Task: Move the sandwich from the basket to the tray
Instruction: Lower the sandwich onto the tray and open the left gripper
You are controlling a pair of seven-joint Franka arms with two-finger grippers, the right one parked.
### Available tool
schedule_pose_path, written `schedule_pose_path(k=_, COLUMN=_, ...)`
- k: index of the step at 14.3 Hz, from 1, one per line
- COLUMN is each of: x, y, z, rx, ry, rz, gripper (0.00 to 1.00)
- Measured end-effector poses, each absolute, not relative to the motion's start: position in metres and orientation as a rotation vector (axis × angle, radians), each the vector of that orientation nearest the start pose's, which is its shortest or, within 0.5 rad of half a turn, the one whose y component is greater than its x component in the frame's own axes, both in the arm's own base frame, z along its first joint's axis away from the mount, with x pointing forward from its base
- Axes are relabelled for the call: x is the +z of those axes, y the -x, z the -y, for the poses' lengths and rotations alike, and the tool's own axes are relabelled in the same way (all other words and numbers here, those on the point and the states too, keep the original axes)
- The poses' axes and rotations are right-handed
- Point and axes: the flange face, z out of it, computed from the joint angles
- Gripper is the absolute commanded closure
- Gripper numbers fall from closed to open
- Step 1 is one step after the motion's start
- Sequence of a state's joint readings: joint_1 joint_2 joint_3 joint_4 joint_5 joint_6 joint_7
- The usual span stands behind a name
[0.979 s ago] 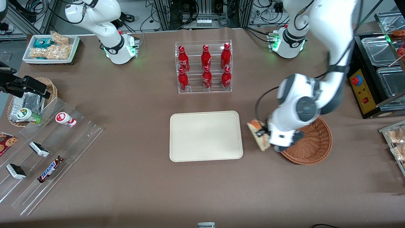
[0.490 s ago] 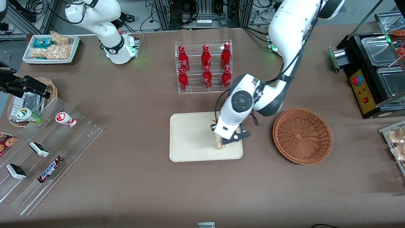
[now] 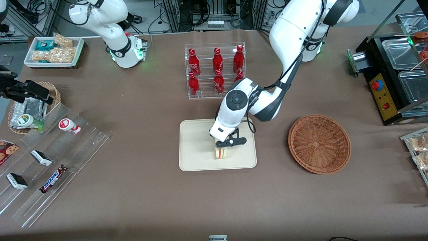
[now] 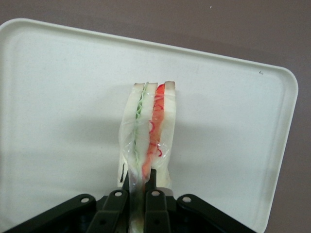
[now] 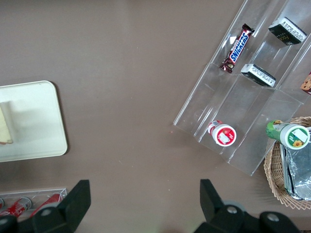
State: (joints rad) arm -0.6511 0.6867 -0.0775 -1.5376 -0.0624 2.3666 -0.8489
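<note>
The sandwich (image 3: pixel 220 153) (image 4: pixel 148 136), a wrapped wedge of white bread with green and red filling along its cut edge, stands over the cream tray (image 3: pixel 195 144) (image 4: pixel 58 97). My gripper (image 3: pixel 223 145) (image 4: pixel 139 182) is above the tray's middle, shut on the sandwich's upper edge, one black finger (image 4: pixel 151 183) against each face. Whether the sandwich touches the tray I cannot tell. The reddish-brown wicker basket (image 3: pixel 319 144) lies beside the tray, toward the working arm's end of the table, with nothing in it. In the right wrist view the sandwich (image 5: pixel 6 127) shows at the picture's left edge.
A clear rack of red cola bottles (image 3: pixel 215 70) stands farther from the front camera than the tray, close to my arm's elbow. A clear stepped display with snacks (image 3: pixel 50 160) and a small pale basket (image 3: pixel 30 107) lie toward the parked arm's end.
My gripper carried the sandwich from beside the basket across to over the tray, then further toward the tray's middle. The basket now stands uncovered and bare.
</note>
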Motion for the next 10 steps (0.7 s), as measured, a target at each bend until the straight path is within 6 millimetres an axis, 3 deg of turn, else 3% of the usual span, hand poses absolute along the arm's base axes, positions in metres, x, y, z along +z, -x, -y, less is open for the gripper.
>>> schedule_pose_path(k=1, x=0.262, y=-0.545, z=0.474, rx=-0.067, ry=3.301, rz=0.305, gripper=0.79)
schedule_pose_path(k=2, x=0.258, y=-0.545, z=0.475, rx=-0.071, ry=3.303, rz=0.306, gripper=0.49)
schedule_pose_path(k=3, x=0.254, y=-0.545, z=0.475, rx=-0.074, ry=3.305, rz=0.306, gripper=0.00)
schedule_pose_path(k=5, x=0.248, y=-0.544, z=0.477, rx=-0.075, ry=3.306, rz=0.303, gripper=0.00)
schedule_pose_path(k=7, x=0.255, y=-0.546, z=0.481, rx=-0.097, ry=3.318, rz=0.298, gripper=0.00)
schedule_pose_path(k=10, x=0.299, y=-0.554, z=0.480, rx=-0.134, ry=3.330, rz=0.302, gripper=0.00)
